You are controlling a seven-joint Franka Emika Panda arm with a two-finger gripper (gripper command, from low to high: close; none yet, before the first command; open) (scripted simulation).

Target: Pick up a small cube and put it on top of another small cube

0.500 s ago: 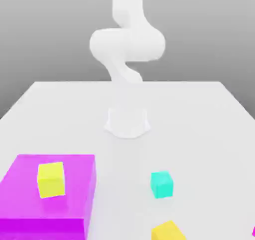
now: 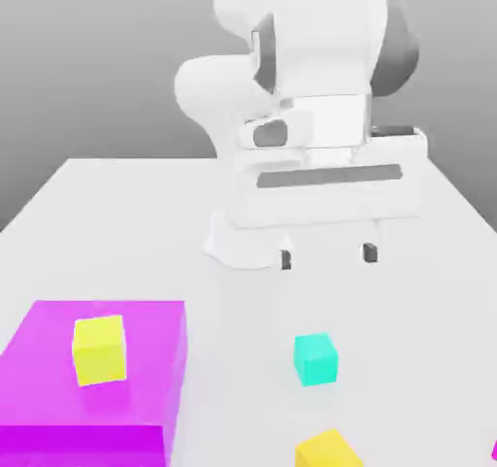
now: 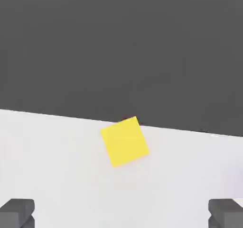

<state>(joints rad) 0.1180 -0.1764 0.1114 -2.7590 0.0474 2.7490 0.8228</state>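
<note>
The small cyan cube (image 2: 315,360) sits alone on the white table (image 2: 408,310), well clear of the magenta block's side toward the exterior view's right, waiting for my grip. If I come down off-centre or askew to its sides, one finger could land on its top or shove it away, or I could pinch it by its corners and twist it as I close. Plain and turquoise, it shows flat faces, straight edges and a brighter top, and sits level, turned slightly to the exterior camera.

Nearby, toward that camera, lies an amber cube (image 2: 328,450), a possible base for the stack. It is turned at another angle and, in my hand view, sits close to the table's edge; a careless brush from me could push it over. Released high or off-centre, the cyan cube could topple from it.

Farther off, a yellow cube (image 2: 100,350) rests on the large magenta block (image 2: 34,383); choosing that as the base would mean clearing the block's raised side, where a low carry could snag. Above the table, my gripper (image 2: 328,256) hangs with its fingers wide apart, nothing between them.
</note>
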